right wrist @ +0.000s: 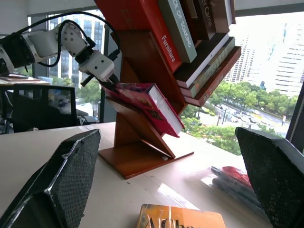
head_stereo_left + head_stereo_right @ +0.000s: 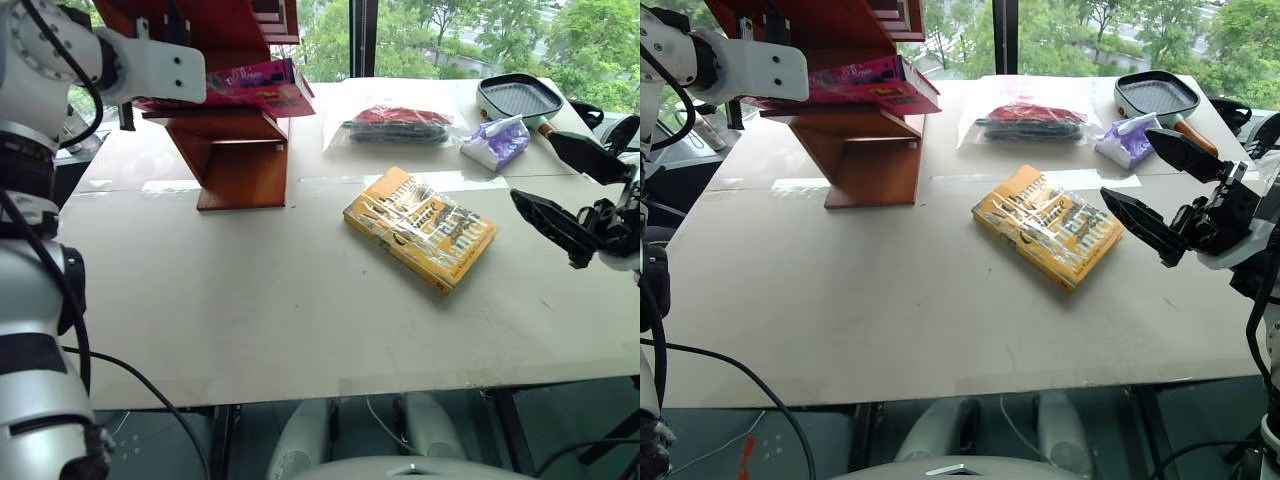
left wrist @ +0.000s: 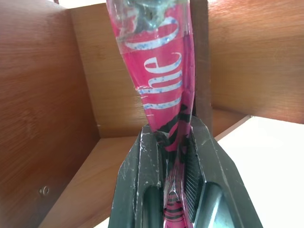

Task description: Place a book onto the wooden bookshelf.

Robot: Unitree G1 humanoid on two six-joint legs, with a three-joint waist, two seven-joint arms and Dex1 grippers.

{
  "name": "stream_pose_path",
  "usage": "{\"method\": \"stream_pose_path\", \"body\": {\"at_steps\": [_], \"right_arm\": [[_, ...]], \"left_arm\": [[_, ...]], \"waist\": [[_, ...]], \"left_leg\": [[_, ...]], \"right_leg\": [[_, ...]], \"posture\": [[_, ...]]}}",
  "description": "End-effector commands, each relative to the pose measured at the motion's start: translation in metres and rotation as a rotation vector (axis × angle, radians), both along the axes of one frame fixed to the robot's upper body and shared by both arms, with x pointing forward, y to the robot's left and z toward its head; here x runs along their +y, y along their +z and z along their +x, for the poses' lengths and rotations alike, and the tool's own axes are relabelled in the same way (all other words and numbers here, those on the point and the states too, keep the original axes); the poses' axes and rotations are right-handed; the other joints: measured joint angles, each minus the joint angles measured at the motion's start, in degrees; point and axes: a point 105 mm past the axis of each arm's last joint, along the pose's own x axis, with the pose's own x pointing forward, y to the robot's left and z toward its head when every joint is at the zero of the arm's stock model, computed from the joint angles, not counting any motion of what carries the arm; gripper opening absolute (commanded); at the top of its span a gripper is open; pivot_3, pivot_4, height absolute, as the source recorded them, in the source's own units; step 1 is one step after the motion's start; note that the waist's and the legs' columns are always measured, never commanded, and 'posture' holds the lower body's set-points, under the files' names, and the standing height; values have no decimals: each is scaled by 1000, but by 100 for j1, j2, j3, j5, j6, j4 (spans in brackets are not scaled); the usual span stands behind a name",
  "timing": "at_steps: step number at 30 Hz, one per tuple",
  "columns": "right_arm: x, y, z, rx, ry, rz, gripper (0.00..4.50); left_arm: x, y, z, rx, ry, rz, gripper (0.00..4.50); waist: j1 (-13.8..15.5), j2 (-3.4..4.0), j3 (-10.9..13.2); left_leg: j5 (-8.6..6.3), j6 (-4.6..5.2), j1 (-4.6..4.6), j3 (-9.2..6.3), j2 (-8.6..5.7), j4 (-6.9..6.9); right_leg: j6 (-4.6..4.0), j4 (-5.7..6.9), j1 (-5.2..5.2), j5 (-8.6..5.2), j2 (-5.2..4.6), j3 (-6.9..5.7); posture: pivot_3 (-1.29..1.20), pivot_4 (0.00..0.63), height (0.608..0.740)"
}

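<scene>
Pinching the book in the left gripper over the wooden bookshelf; release remains; right gripper hangs spread, empty.

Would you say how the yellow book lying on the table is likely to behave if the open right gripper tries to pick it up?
The yellow book looks thick, so probably stiff and fairly heavy. Its glossy wrap may be slippery. Lying flat on the table, it should slide, not tip.
</scene>
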Motion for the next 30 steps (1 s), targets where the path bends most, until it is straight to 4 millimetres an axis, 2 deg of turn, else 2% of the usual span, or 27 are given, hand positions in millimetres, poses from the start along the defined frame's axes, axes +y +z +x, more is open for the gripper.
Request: {"method": "stream_pose_path", "body": {"at_steps": [1, 2, 3, 5, 9, 10, 12, 14, 15, 18, 20, 22, 25, 26, 28, 29, 30], "right_arm": [[0, 13, -12, -68, 3, 26, 4500], [0, 13, -13, -69, 3, 29, 4500], [0, 14, -14, -72, 4, 37, 4500], [0, 16, -15, -74, 7, 48, 4500], [-1, 20, -14, -90, 8, 57, 4500], [-2, 22, -14, -100, 2, 60, 4500], [-2, 22, -12, -96, 15, 58, 4500], [2, 21, -8, -78, 31, 53, 4500], [0, 21, -6, -73, 33, 52, 4500], [3, 9, 7, -11, 33, -1, 4500], [3, 2, 13, 35, 31, -6, 4500], [-2, -10, 19, 74, -4, -60, 4500], [-15, -31, 22, 143, -60, -130, 4500], [-23, -40, 21, 165, -90, -156, 4500], [-35, -55, 19, 199, -159, -210, 4500], [-37, -59, 18, 206, -175, -225, 4500], [-47, -67, 13, 244, -195, -246, 4500]], "left_arm": [[18, -13, -3, 67, 64, 34, 1038], [18, -13, -5, 68, 61, 33, 1527], [18, -11, -6, 62, 57, 22, 1772], [13, -2, -7, 7, 24, -25, 2574], [-3, 12, -22, -15, -48, -119, 4065], [-8, 16, -26, -15, -64, -154, 4065], [-29, 35, -45, -15, -139, -356, 4065], [-45, 55, -69, -32, -255, -468, 4065], [-52, 59, -75, -35, -286, -488, 4065], [-90, 62, -120, 146, -434, -789, 4065], [-117, 50, -144, 306, -517, -934, 4065], [-138, 33, -153, 405, -561, -1060, 4065], [-157, -1, -146, 450, -528, -1245, 4065], [-161, -19, -142, 459, -489, -1317, 4065], [-163, -49, -135, 455, -386, -1438, 4065], [-163, -56, -134, 449, -357, -1470, 4065], [-160, -73, -134, 440, -310, -1480, 4065]], "waist": [[1, 2, -1], [0, 2, -1], [-4, 2, -1], [2, -1, 0], [33, -4, 2], [37, -7, 5], [44, -14, 9], [41, -17, 11], [41, -17, 11], [22, -15, 10], [27, -14, 11], [58, -7, 8], [111, 1, 2], [108, -2, 3], [107, -1, 2], [88, -6, 6], [70, -11, 8]], "left_leg": [[0, 0, 4, 0, 1, 3], [0, 0, 2, 1, 2, 6], [0, 0, 2, 2, 2, 6], [-1, 0, -10, 4, 2, 8], [-1, 1, -92, -10, 2, 42], [-1, 1, -107, -15, 0, 47], [-1, 1, -116, -19, -3, 49], [-2, 3, -120, -21, -2, 49], [-2, 3, -121, -23, -2, 50], [-3, 3, -113, -23, 1, 48], [-3, 3, -106, -24, 2, 49], [-3, 3, -94, -28, 3, 52], [-3, 3, -80, -37, -2, 60], [-2, 3, -76, -36, -2, 60], [-2, 2, -76, -32, -1, 60], [-1, -1, -76, -31, 0, 59], [9, -20, -86, -30, 2, 59]], "right_leg": [[0, 0, 6, 0, 0, 0], [-2, -1, 6, 2, 0, 1], [-4, -1, 6, 3, 0, 2], [-19, -2, -2, 12, -2, 4], [-19, -4, -62, 12, -5, -7], [-19, -4, -70, 12, -6, -12], [-19, -13, -71, 12, -9, -17], [-18, -16, -71, 12, -10, -19], [-18, -16, -71, 12, -10, -21], [-18, -13, -67, 11, -9, -21], [-17, -10, -59, 10, -8, -22], [-17, -9, -44, 9, -8, -25], [-16, -8, -24, 9, -10, -32], [-16, -8, -20, 10, -10, -31], [-18, -7, -21, 11, -9, -24], [-18, -10, -23, 11, -9, -20], [-20, -8, -35, 12, -8, -17]], "posture": [[0, 150, 740], [0, 150, 740], [0, 150, 740], [0, 150, 740], [0, 150, 740], [0, 150, 740], [0, 150, 740], [0, 150, 740], [0, 150, 740], [0, 150, 740], [0, 150, 740], [0, 150, 740], [0, 150, 740], [0, 150, 740], [0, 150, 740], [0, 150, 740], [0, 150, 740]]}}
